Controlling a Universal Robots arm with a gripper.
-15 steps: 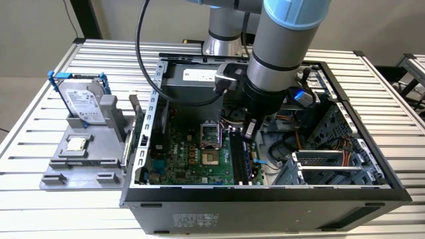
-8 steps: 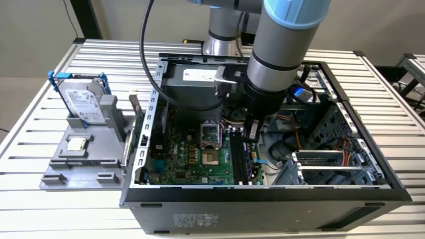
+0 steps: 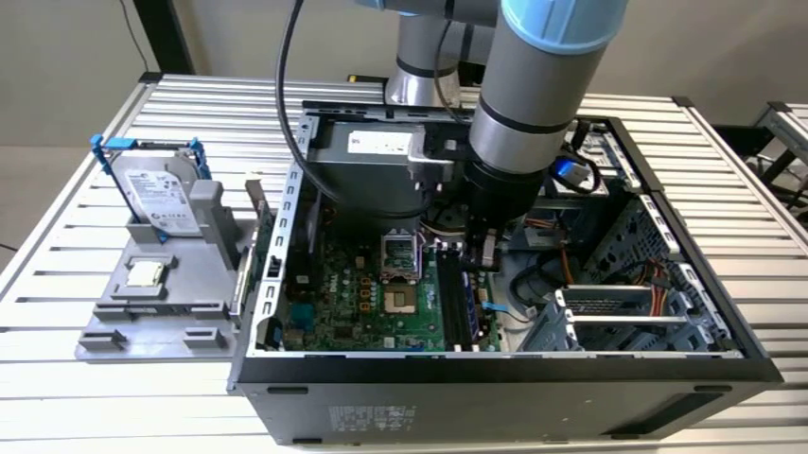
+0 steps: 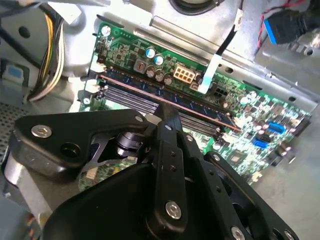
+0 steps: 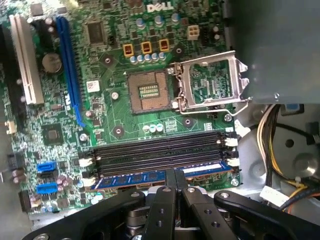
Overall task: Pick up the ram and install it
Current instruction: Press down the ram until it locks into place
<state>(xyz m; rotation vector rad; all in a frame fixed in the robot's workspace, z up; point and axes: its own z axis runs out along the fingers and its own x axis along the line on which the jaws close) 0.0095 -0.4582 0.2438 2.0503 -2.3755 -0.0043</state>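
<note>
Fingers (image 5: 174, 176) pressed together (tips meeting) rest on the ram (image 5: 155, 176), seated in the motherboard (image 5: 115, 115) slot at lower centre.

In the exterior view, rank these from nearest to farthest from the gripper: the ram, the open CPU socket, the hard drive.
1. The ram, standing in its slot right under the gripper.
2. The CPU socket, on the motherboard toward the exterior view's left.
3. The hard drive, outside the case on the grey stand, far toward the exterior view's left.
</note>
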